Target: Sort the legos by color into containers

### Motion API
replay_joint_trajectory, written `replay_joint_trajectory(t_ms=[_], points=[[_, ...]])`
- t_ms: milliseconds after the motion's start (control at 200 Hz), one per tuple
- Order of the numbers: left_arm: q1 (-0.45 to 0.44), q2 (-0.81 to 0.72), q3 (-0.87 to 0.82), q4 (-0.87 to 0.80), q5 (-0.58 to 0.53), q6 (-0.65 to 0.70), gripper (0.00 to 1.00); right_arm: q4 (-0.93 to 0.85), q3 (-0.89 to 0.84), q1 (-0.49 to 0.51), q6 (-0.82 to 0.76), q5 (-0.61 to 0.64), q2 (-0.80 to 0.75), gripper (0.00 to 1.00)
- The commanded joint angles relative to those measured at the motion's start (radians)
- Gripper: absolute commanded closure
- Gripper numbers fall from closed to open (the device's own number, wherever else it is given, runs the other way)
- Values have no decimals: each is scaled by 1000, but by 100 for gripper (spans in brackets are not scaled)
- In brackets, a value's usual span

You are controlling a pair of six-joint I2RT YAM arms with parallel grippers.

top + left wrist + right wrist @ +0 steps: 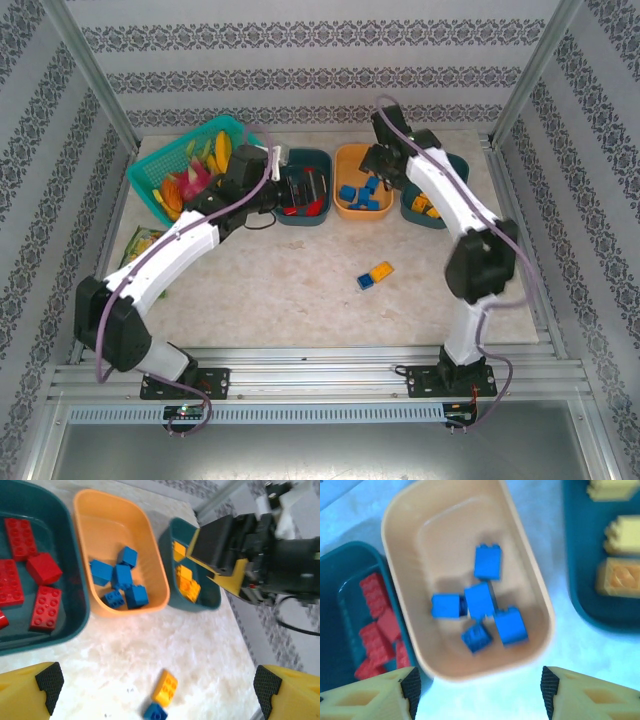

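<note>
Three containers stand in a row at the back. The left teal tub (322, 190) (82, 615) holds red legos (45, 607) (377, 625). Several blue legos (362, 190) (122, 577) (480, 600) lie in the orange tub (345, 205) (150, 545) (395, 555). Yellow legos (187, 582) (620, 577) sit in the right teal tub (455, 165) (580, 580). A yellow lego (380, 271) (165, 687) and a blue lego (366, 281) (156, 712) lie touching on the table. My right gripper (378, 165) (480, 692) hangs open and empty over the orange tub. My left gripper (292, 190) (156, 686) is wide open by the left tub.
A brighter teal lattice basket (165, 160) with toy fruit stands at the back left. A green packet (140, 245) lies at the left edge. Patterned walls and metal posts (95, 75) enclose the table.
</note>
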Motion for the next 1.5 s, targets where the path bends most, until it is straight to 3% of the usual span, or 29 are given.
replay_joint_trajectory(t_ms=[0, 170, 405, 969, 1194, 1369, 1499], points=[[-89, -91, -63, -160, -4, 168, 0, 3, -295, 44, 254, 42, -180, 34], [-194, -224, -229, -189, -46, 202, 0, 80, -669, 122, 474, -9, -405, 33], [-250, -348, -398, -145, -82, 135, 0, 131, -811, 138, 522, -41, -389, 31], [-268, -387, -408, -136, -139, 97, 0, 195, -744, 132, 500, -94, -154, 33], [-270, -386, -408, -133, -144, 92, 0, 251, -782, 119, 497, -118, -120, 40], [-270, -381, -402, -130, -141, 90, 0, 270, -790, 112, 485, -132, -102, 57], [-272, -374, -397, -127, -140, 87, 0, 256, -797, 110, 485, -117, -119, 62]])
